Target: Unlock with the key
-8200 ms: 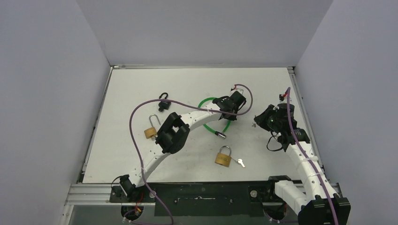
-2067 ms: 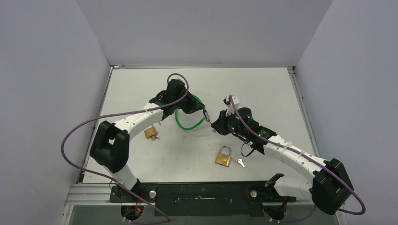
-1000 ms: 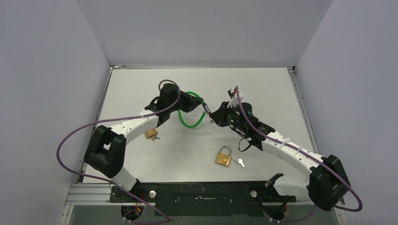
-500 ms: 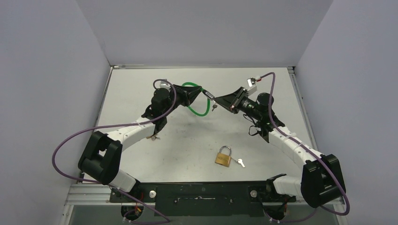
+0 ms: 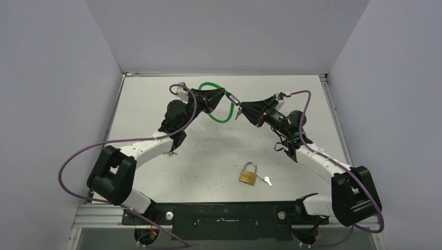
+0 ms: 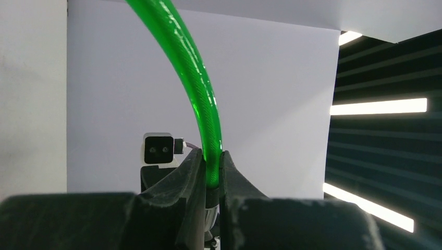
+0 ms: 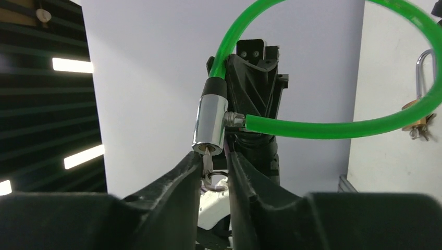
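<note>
Green cable (image 6: 200, 99) is pinched in my left gripper (image 6: 211, 169) to steady the chrome cylinder (image 7: 211, 122) mid-air; my right gripper (image 7: 215, 159) is open around the key (image 7: 207, 154) seated in it, ready to turn.

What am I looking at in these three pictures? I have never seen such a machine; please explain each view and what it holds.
These are two robot arms, the left arm and the right arm, bolted to a white table. The wide picture looks down from above and behind them. The other two come from a camera on each wrist, looking along its own tool. The left tool is shut on a green cable lock. The right tool is open around a small key, its tip at the end of the lock's chrome cylinder. On the table lie a brass padlock and a second key beside it.
</note>
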Controlling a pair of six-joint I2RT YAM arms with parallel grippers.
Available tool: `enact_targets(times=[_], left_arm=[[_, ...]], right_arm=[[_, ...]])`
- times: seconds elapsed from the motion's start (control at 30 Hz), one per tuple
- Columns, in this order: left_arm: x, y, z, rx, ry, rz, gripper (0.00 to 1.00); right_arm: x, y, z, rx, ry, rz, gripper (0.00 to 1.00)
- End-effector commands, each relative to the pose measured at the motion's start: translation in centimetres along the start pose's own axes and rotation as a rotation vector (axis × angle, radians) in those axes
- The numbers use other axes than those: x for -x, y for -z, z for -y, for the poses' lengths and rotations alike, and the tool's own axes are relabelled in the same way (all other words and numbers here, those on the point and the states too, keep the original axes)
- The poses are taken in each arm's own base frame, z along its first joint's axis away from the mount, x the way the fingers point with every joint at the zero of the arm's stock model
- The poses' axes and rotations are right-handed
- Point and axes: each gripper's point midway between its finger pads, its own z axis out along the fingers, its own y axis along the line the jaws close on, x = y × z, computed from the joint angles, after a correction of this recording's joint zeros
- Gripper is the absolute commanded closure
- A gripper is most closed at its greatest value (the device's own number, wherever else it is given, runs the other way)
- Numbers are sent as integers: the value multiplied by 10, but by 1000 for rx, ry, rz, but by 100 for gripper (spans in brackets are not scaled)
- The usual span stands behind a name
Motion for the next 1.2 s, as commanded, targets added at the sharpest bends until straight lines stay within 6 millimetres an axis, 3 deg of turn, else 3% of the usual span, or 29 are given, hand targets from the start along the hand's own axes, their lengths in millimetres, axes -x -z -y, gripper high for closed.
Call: enact_targets(times=[0.0, 0.1, 0.23, 0.37, 0.47, 0.53, 0.67, 0.87, 1.0, 1.17], left_arm=[[-26, 6, 44, -150, 20, -99, 100], [-29, 3, 44, -143, 33, -117, 100], [-31, 1, 48, -146, 47, -133, 100], [-33, 1, 50, -143, 57, -142, 100], [-34, 1, 53, -149, 76, -147, 100], [-35, 1, 55, -151, 86, -151, 100], [-37, 1, 64, -164, 104, -158, 100], [-38, 2, 73, -178, 133, -160, 100], [-39, 4, 71, -170, 186, -173, 100], [-39, 9, 78, -183, 269, -176, 100]], right_arm=[[3, 4, -27, 54, 142, 31, 62], [24, 12, -7, -50, 278, 96, 40], [54, 32, 12, -139, 466, 173, 36], [60, 39, 18, -166, 687, 158, 36], [52, 41, 23, -170, 922, 61, 36], [36, 41, 25, -130, 1081, -44, 33], [17, 36, 26, -125, 1332, -93, 30], [6, 14, 25, -97, 1436, -61, 30], [13, 2, 25, -84, 1494, 10, 40], [27, -4, 35, -118, 1590, 38, 76]])
